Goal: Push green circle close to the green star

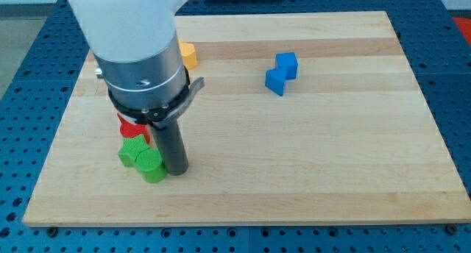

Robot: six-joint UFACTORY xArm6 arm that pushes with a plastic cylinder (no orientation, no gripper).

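The green circle (151,165) lies on the wooden board near the view's bottom left. The green star (133,150) sits just up and left of it, touching it. My tip (176,170) stands right against the green circle's right side. The rod rises from there into the arm's large grey and white body, which hides part of the board behind it.
A red block (132,128) sits just above the green star, partly hidden by the arm. An orange block (188,55) peeks out near the view's top left. A blue block (281,72) lies at the upper middle. The board's bottom edge (243,222) is near the green blocks.
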